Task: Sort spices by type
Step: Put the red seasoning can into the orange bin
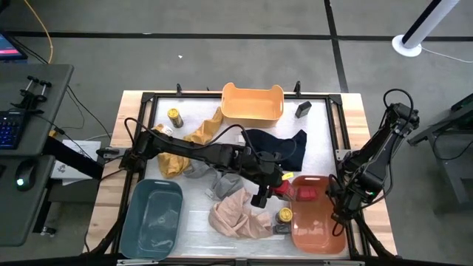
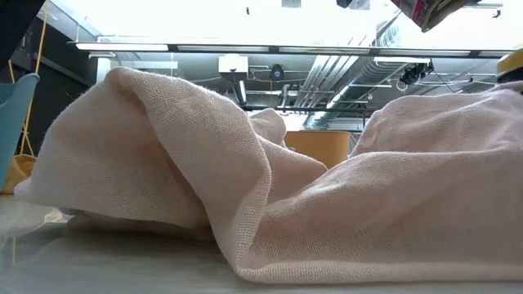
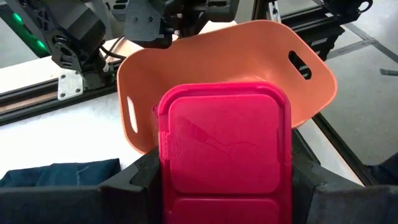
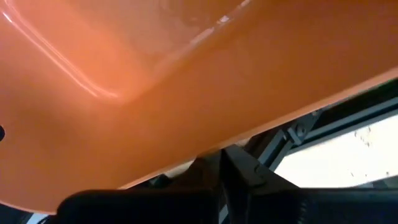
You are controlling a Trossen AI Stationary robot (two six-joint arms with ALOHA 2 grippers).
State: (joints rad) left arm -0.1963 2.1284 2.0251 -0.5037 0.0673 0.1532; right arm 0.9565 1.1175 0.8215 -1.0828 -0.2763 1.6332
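Observation:
A red boxy spice tin (image 3: 224, 137) hangs over the table just left of the orange bin (image 1: 319, 230), with my left gripper (image 1: 275, 186) shut on it. The low view shows the tin (image 2: 425, 10) high above a beige cloth (image 2: 245, 188). A yellow-lidded jar (image 1: 284, 215) stands beside the bin's left wall, and another (image 1: 174, 116) stands at the far left. A dark tin (image 1: 303, 109) lies at the far right. My right gripper (image 1: 341, 205) is shut at the bin's right rim, right by the orange wall (image 4: 186, 93). My left gripper pinches the red tin by its two long sides (image 3: 163, 186) between its two fingers (image 3: 134, 183). The fingers come slanting down from the table's left and lie along the tin. The tin's far end sticks out past them toward the orange bin, lifted clear of the table. My right gripper's shut fingers (image 4: 211, 171) lie just under the orange bin's outer wall; whether they touch it, I cannot tell.
A lighter orange bin (image 1: 253, 103) stands at the far edge and a blue-grey bin (image 1: 155, 214) at the near left. Cloths lie about the middle: yellow (image 1: 203, 133), dark blue (image 1: 284, 144), grey (image 1: 196, 170) and beige (image 1: 236, 214). A black frame (image 1: 148, 103) borders the table.

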